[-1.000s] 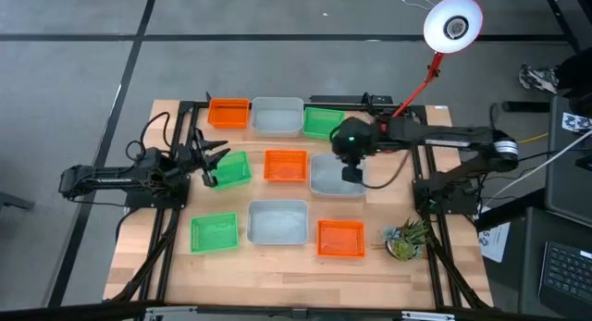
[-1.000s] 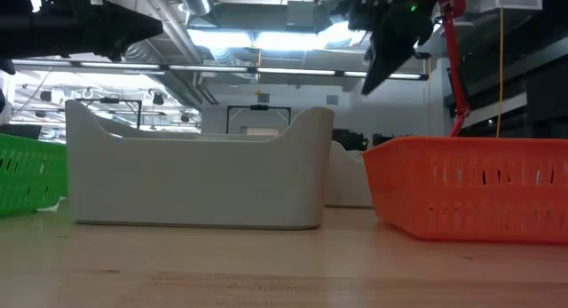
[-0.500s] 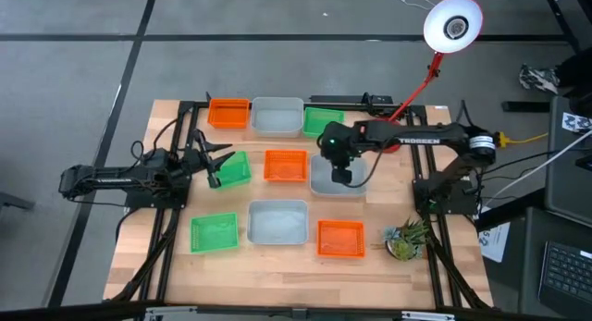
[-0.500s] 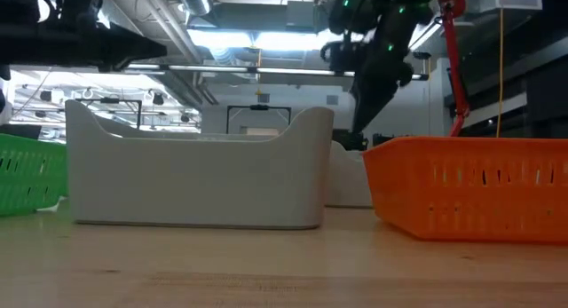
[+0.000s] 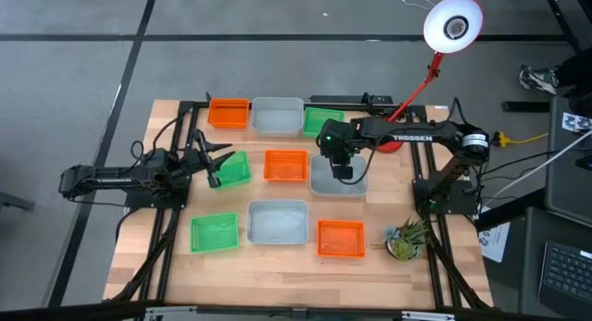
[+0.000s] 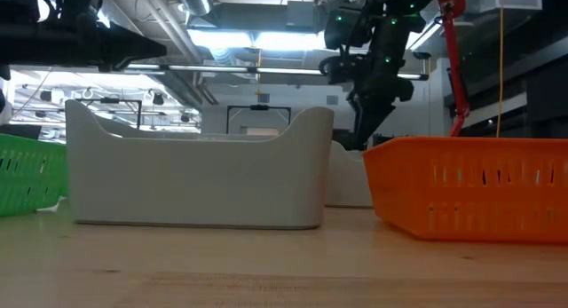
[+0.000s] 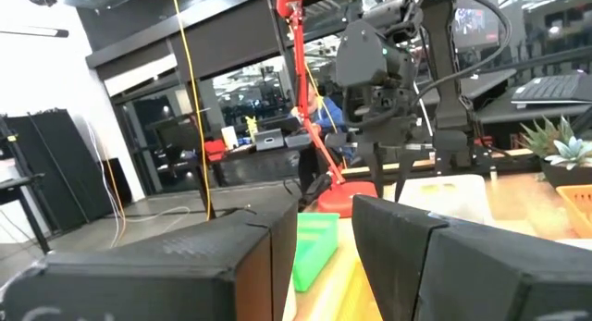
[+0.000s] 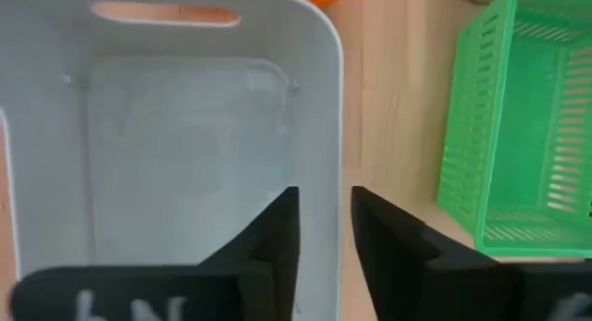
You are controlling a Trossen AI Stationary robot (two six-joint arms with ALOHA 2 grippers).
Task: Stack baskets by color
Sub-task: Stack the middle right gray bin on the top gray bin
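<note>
Nine baskets sit on the wooden table in three rows. The far row holds orange [image 5: 228,113], grey-white [image 5: 277,116] and green [image 5: 321,122]. The middle row holds green [image 5: 233,168], orange [image 5: 285,166] and grey-white [image 5: 333,182]. The near row holds green [image 5: 215,232], grey-white [image 5: 277,221] and orange [image 5: 340,238]. My right gripper [image 8: 324,219] points down, open, at the middle grey-white basket [image 8: 166,154]. One finger is inside its far wall [image 8: 333,127] and one outside. My left gripper [image 5: 215,164] hangs open beside the middle green basket.
A red desk lamp [image 5: 453,25] leans over the far right corner. A small potted plant [image 5: 404,240] stands at the near right. The far green basket [image 8: 518,127] lies close beside the grey-white basket's far wall, with bare wood [image 8: 398,108] between them.
My right gripper has come down and gone a little toward the table's left, from above the middle grey-white basket to its far wall. The baskets have stayed where they were.
</note>
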